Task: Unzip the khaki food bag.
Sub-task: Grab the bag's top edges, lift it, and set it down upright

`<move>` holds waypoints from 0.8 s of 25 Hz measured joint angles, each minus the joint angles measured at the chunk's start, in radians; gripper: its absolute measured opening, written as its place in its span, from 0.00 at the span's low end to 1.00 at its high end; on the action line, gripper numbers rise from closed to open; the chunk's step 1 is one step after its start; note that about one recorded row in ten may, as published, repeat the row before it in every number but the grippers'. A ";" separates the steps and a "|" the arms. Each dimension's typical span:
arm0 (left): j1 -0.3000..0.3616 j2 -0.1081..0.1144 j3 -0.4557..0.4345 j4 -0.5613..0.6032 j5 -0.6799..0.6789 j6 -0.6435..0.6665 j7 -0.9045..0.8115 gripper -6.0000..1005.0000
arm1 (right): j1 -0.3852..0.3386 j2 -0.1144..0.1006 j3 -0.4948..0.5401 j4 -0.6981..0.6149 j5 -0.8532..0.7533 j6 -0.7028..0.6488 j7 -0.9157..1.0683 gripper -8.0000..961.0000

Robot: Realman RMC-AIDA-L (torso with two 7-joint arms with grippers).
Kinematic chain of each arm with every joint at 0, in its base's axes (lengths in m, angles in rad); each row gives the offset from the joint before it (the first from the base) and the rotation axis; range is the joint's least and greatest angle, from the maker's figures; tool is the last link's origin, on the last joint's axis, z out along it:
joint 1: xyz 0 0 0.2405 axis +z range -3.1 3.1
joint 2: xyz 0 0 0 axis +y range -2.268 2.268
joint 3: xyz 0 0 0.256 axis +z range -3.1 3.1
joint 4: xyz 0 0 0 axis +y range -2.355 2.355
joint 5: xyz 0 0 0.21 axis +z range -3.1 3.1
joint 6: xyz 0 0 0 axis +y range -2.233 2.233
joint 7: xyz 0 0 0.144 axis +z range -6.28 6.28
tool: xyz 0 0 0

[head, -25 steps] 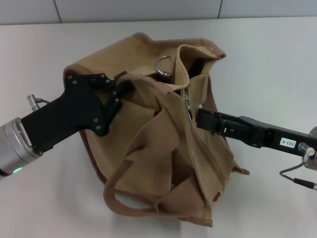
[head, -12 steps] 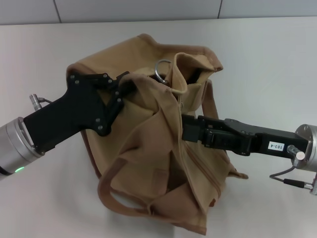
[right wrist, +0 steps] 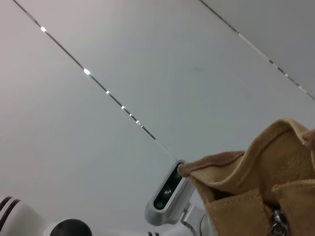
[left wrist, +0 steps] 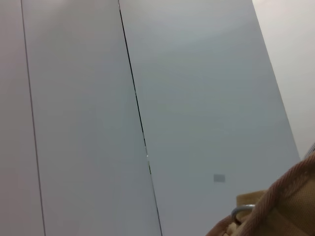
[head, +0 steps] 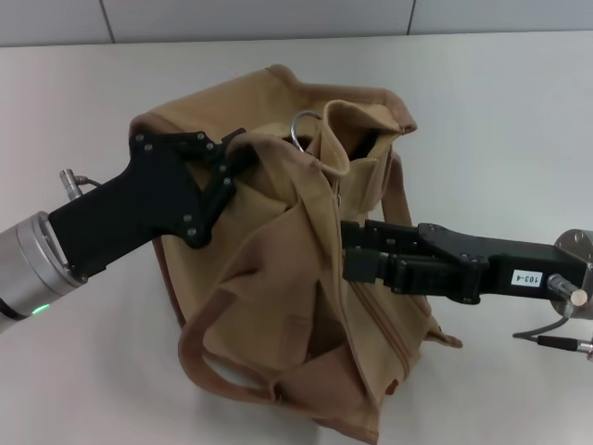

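I see the bag mid frame on the white worktop, tipped and crumpled. My left pincer, upper left of centre, is pinching the bag's top edge near a metal ring. My right pincer comes in from the right, pressed vs the zip line; can't tell if it's spread or pinching.

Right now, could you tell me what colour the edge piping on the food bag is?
Darker brown, against the tan canvas of the khaki food bag; the head view shows it best.
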 joint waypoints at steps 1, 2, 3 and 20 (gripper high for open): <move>0.000 0.000 0.000 0.000 0.000 0.000 0.000 0.05 | 0.000 0.000 0.000 0.000 0.000 0.000 0.000 0.81; -0.001 0.000 0.000 0.000 0.000 -0.002 0.000 0.05 | 0.000 0.000 -0.007 -0.003 0.000 -0.002 0.000 0.81; -0.003 0.000 0.000 0.000 -0.001 -0.004 0.000 0.05 | 0.000 0.000 -0.011 -0.006 0.000 -0.002 0.000 0.81; -0.006 -0.001 0.000 -0.001 0.001 -0.008 0.000 0.05 | -0.004 -0.002 -0.001 -0.003 0.008 0.046 0.038 0.79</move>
